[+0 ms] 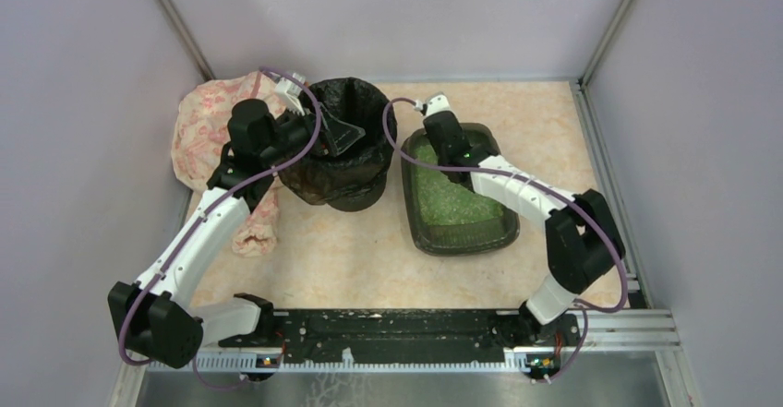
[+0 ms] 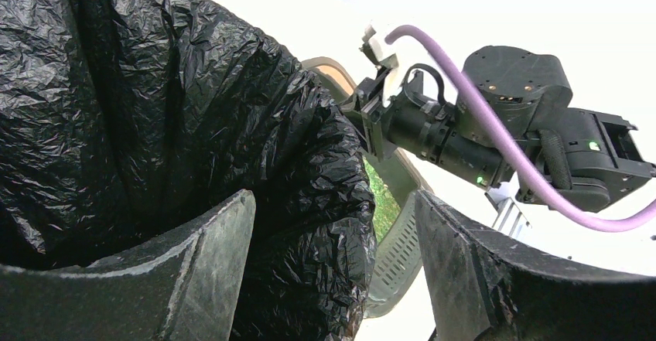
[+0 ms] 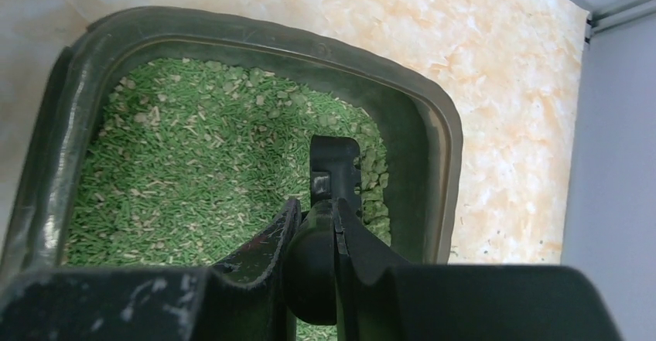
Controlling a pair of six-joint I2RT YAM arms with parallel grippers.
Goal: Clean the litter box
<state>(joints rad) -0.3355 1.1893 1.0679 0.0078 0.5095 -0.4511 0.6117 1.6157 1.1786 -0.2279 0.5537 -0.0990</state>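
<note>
R tool (image 3: 319, 209) clamped on dark scoop (image 3: 334, 163), dipped into litter box (image 3: 442, 121) to sift – L tool (image 2: 334, 202) spread wide at bin (image 1: 337, 149), prob. steadying it.

Place: robotics lab, enclosed test cell
Walls: plain pale panels (image 1: 388, 10) in alu frame posts (image 1: 610, 19)
Bench: tabletop (image 1: 554, 121) w/ black mount plate (image 1: 397, 329) on alu rail (image 1: 628, 331)

Bright, even light; left wrist background washed out white.
</note>
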